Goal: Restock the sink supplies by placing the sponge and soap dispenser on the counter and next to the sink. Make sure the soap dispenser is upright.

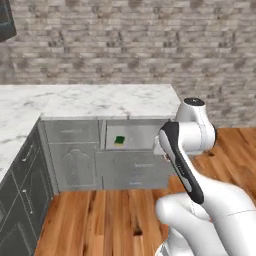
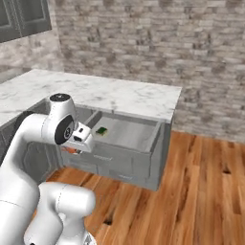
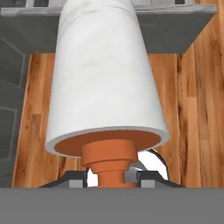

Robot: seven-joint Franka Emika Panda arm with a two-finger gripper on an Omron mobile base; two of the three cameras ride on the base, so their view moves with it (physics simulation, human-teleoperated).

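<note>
Open drawer (image 2: 129,136) under the surface (image 1: 100,100): holds one sponge (image 1: 119,140) near its left wall. My pincer (image 3: 110,176): clamped on the soap dispenser (image 3: 105,74) by its orange neck.

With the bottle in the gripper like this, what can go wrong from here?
1. The gripper is shut only on the orange neck of the soap dispenser; the large white body may swing or slip out.
2. The drawer stands open beside the hand, so the dispenser could hit its front on the way up to the counter.
3. The sponge lies in the drawer; shutting it too early would trap the sponge.
</note>
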